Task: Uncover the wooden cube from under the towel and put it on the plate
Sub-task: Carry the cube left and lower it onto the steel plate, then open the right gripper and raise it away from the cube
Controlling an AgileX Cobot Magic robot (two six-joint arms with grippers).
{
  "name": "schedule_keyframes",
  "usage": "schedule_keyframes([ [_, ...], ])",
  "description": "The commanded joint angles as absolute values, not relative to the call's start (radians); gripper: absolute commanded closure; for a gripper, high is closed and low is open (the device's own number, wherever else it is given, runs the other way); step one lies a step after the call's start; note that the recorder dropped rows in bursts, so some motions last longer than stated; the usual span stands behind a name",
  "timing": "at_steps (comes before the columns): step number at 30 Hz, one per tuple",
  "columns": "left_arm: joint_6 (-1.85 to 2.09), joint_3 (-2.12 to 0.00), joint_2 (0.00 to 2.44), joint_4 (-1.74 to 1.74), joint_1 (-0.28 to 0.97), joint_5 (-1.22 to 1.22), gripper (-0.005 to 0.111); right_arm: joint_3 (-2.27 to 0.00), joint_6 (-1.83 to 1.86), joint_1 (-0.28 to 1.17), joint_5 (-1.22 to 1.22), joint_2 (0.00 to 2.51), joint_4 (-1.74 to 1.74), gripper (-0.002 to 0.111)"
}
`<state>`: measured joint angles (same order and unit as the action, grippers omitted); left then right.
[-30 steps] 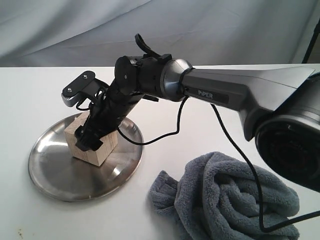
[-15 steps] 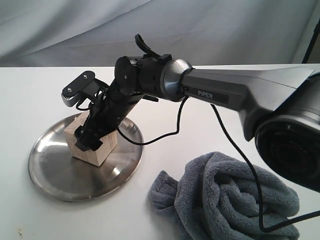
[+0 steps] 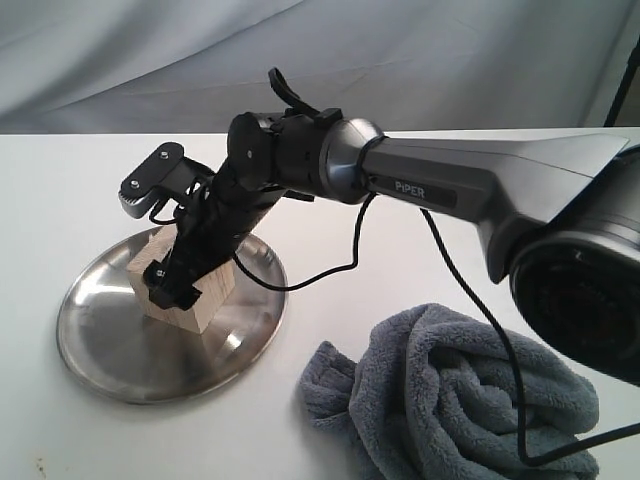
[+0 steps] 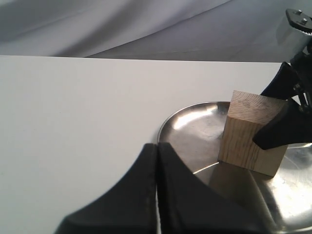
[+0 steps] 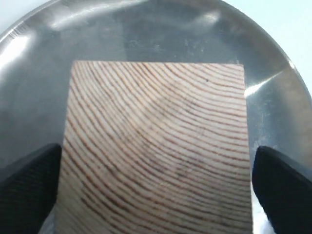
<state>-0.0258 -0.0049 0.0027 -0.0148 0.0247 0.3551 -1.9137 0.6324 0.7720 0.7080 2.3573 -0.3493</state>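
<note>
The wooden cube [image 3: 208,303] [image 5: 156,136] [image 4: 248,141] stands flat on the steel plate [image 3: 130,370] [image 5: 146,34] [image 4: 195,126] at the left of the table. My right gripper [image 3: 172,285] [image 5: 156,190] reaches down over it, open. One black finger stands on each side of the cube, and a thin gap shows at one side. The blue-grey towel [image 3: 450,400] lies bunched at the front right, away from the cube. My left gripper [image 4: 157,146] hovers well above the table, clear of the plate, its fingers pressed together on nothing.
The right arm's black cable [image 3: 330,270] loops down to the table [image 3: 380,280] between plate and towel. The white table runs back to a grey cloth backdrop [image 3: 400,60]. Bare tabletop [image 4: 73,122] stretches beside the plate in the left wrist view.
My right gripper's fingers have spread apart from the cube's sides. The cube stays put on the plate. Towel and arm position look unchanged.
</note>
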Motion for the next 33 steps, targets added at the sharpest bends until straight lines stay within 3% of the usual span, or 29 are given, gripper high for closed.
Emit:
schedule_keyframes([
  [1, -0.025, 0.0, 0.0, -0.015, 0.024, 0.345, 0.107, -1.922, 0.671, 0.79, 0.693, 2.346, -0.362, 0.003],
  [13, -0.025, 0.0, 0.0, -0.015, 0.024, 0.345, 0.107, -1.922, 0.677, 0.787, 0.635, 2.126, -0.272, 0.003],
  [25, -0.025, 0.0, 0.0, -0.015, 0.024, 0.345, 0.107, -1.922, 0.619, 0.69, 0.859, 1.859, -0.241, 0.004],
  [28, -0.025, 0.0, 0.0, -0.015, 0.024, 0.345, 0.107, -1.922, 0.59, 0.636, 0.913, 1.806, -0.227, 0.008],
  [33, -0.025, 0.0, 0.0, -0.015, 0.024, 0.345, 0.107, -1.922, 0.554, 0.525, 1.018, 1.724, -0.227, 0.027],
])
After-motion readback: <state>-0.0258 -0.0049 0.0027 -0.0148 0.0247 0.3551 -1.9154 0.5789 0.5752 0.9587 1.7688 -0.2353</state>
